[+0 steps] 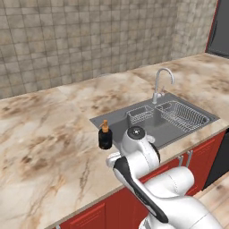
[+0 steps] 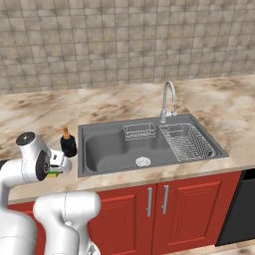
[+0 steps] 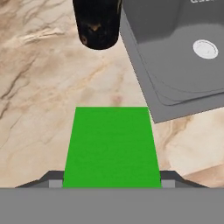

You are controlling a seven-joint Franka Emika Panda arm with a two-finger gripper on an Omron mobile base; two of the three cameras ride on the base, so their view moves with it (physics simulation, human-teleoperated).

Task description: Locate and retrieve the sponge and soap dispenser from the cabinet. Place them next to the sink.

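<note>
The green sponge (image 3: 111, 146) lies flat between my fingertips, low over the marble counter, and my gripper (image 3: 111, 183) is shut on its two sides. In the right base view a green-yellow sliver of the sponge (image 2: 53, 174) shows under the gripper (image 2: 59, 167), near the counter's front edge. The black soap dispenser (image 1: 105, 135) (image 2: 68, 143) (image 3: 97, 24) stands upright on the counter just beyond the sponge, close to the left rim of the sink (image 1: 112, 120) (image 2: 99, 149) (image 3: 175, 52). The cabinet is below the counter.
A chrome faucet (image 1: 161, 82) (image 2: 168, 99) rises behind the basin. A wire rack (image 1: 183, 115) (image 2: 187, 142) and a small caddy (image 1: 139, 114) sit inside it. Red base cupboards (image 2: 164, 204) run below the counter. Open marble counter (image 1: 40, 134) stretches to the left.
</note>
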